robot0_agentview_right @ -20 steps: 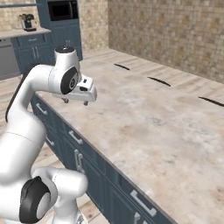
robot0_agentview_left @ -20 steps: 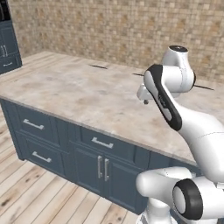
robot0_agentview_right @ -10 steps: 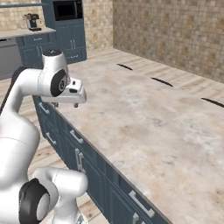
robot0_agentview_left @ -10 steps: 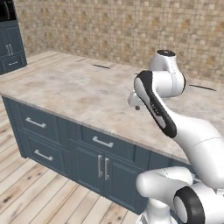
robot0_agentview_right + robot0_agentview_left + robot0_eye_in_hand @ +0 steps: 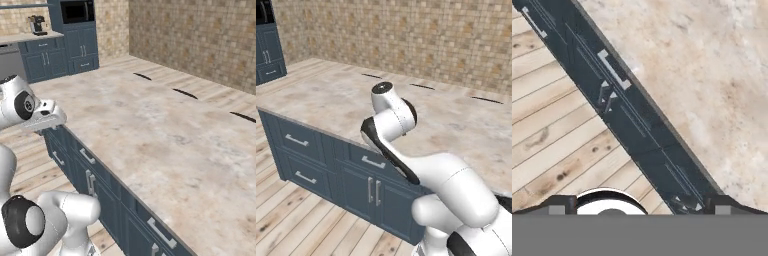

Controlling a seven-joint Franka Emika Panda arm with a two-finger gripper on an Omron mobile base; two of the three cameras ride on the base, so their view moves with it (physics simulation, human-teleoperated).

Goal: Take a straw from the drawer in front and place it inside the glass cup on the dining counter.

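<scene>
since earlier: arm swung lower, out past counter edge | gripper (image 5: 639, 202): jaws spread wide, nothing held | drawer (image 5: 614, 70): shut, seen directly ahead below dining counter (image 5: 712, 75), handle parallel to edge | straw: unseen

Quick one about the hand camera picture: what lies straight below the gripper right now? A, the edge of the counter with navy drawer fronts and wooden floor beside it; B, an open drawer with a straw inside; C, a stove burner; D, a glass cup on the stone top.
A: the hand view looks down on the dining counter, the shut navy drawer fronts with silver handles, and plank floor.
</scene>
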